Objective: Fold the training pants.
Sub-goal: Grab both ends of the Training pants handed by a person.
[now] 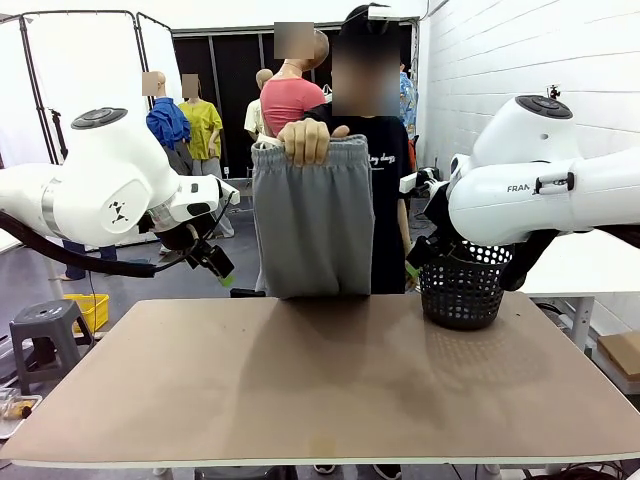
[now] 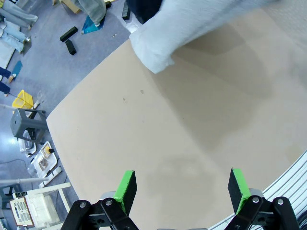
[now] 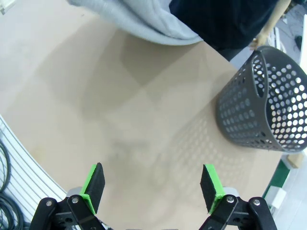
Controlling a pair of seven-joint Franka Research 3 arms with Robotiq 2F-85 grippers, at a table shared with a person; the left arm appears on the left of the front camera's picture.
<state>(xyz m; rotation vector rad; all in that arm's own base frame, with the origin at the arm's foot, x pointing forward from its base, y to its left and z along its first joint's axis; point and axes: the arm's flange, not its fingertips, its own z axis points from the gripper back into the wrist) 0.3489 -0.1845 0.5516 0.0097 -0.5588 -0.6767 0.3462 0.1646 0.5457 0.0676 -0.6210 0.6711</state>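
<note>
A person's hand (image 1: 310, 140) holds the light grey training pants (image 1: 312, 220) up by the gathered waistband at the far side of the table, so they hang with their lower hem just above the far edge. My left gripper (image 1: 218, 264) hovers left of them, apart from the fabric. In the left wrist view it (image 2: 180, 187) is open above bare tabletop, with the pants (image 2: 192, 24) farther ahead. My right gripper (image 1: 412, 264) hangs to the right of the pants, by the basket. Its wrist view shows it (image 3: 152, 184) open and empty, the pants' hem (image 3: 139, 19) at the top.
A black mesh basket (image 1: 462, 290) stands at the table's far right, close to my right gripper, and appears again in the right wrist view (image 3: 261, 100). The brown tabletop (image 1: 320, 380) is bare in front. A grey stool (image 1: 45, 325) and a yellow crate stand on the floor at left.
</note>
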